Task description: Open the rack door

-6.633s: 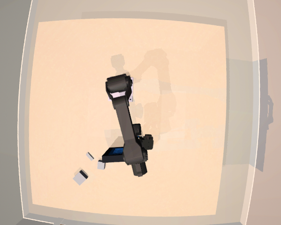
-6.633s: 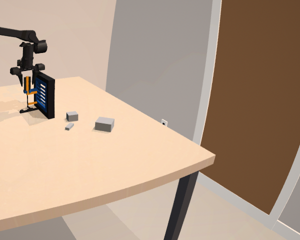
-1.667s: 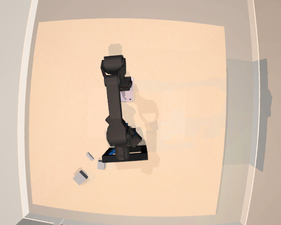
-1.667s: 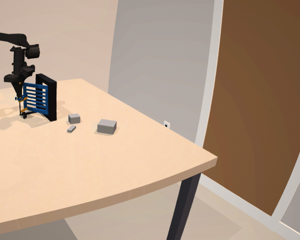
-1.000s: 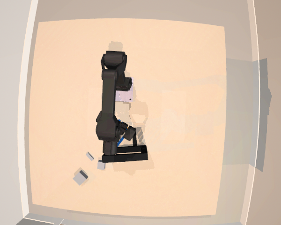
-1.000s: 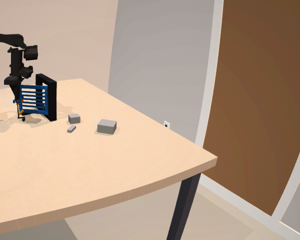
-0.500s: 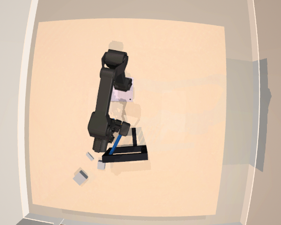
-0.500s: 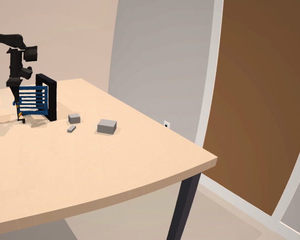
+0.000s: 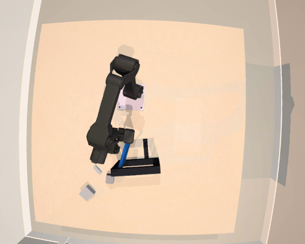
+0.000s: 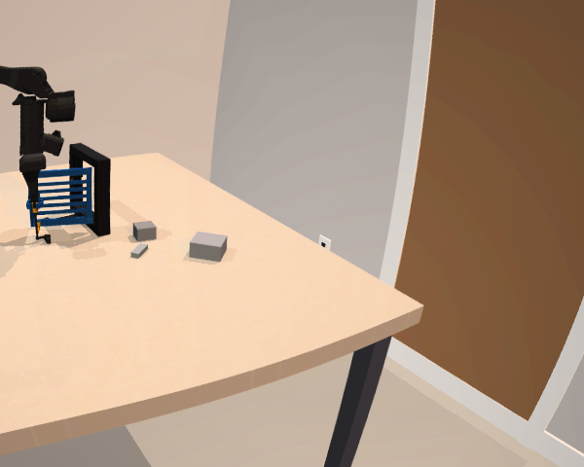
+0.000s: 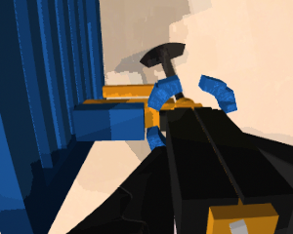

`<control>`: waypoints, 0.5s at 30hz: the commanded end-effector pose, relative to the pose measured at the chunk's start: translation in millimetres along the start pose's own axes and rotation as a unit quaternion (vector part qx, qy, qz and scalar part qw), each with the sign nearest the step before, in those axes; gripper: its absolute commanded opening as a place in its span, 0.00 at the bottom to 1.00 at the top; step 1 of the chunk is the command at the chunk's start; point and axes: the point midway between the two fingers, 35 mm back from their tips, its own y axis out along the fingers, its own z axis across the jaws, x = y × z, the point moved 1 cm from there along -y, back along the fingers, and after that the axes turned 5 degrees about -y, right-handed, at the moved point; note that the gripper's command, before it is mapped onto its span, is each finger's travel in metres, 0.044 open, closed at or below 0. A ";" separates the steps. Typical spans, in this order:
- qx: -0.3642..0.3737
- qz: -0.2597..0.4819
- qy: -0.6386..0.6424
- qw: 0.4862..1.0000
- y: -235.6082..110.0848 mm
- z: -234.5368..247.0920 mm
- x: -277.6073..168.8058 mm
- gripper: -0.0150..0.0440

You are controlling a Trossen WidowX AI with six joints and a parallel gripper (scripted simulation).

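The blue slatted door (image 9: 124, 154) (image 10: 63, 221) (image 11: 34, 97) stands swung well out from the black frame (image 9: 136, 171) (image 10: 102, 196), hinged at the frame's left end in the top view and a little short of square to it. My gripper (image 10: 34, 201) (image 11: 200, 150) points down at the door's free edge and is shut on the handle. The handle's orange parts (image 10: 38, 226) (image 11: 151, 118) show beside the fingers, with curved blue pieces around it and a dark stem with a wide foot below. The fingertips are hidden in the top view.
A large grey block (image 9: 87, 192) (image 10: 207, 246), a smaller one (image 9: 110, 179) (image 10: 144, 230) near the frame's hinge end and a thin one (image 9: 97, 169) (image 10: 139, 250) lie on the table. A dark bar (image 9: 146, 148) runs from the frame toward the arm's pale base plate (image 9: 134, 105).
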 end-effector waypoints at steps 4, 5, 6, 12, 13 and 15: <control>-0.001 0.001 -0.053 0.999 0.6 -13.1 3.0 0.30; -0.001 0.001 -0.059 0.998 0.6 -15.3 3.4 0.30; -0.001 0.001 -0.066 0.998 0.6 -17.4 3.7 0.30; -0.002 0.001 -0.107 0.994 0.4 -29.8 6.7 0.30; -0.002 0.001 -0.113 0.994 0.4 -31.8 7.3 0.30; -0.002 0.001 -0.127 0.992 0.4 -35.9 8.5 0.30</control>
